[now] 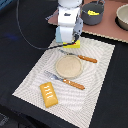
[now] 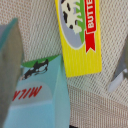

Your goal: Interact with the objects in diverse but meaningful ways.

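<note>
My gripper [image 1: 65, 36] hangs at the far edge of the striped placemat [image 1: 35, 75], opening at the small white carton [image 1: 63, 34]. In the wrist view the carton [image 2: 37, 97] fills the near corner, pale blue-white with "MILK" and a cow print, and my fingers show at the left and right edges. The yellow red-labelled box [image 2: 80, 40] lies flat on the mat just beside it, peeking out under the hand [image 1: 75, 44]. The orange-brown scored bread block [image 1: 49, 95] lies at the mat's near corner. The grey saucepan [image 1: 93, 17] stands at the back with the yellow cheese [image 1: 92, 10] inside.
A round tan plate [image 1: 68, 66] sits mid-mat between an orange-handled knife [image 1: 81, 57] and fork [image 1: 66, 80]. A grey blade-like shape [image 2: 119, 72] shows beside the box. A beige bowl [image 1: 123, 17] stands at the exterior view's far right. A black cable [image 1: 25, 35] loops left of the arm.
</note>
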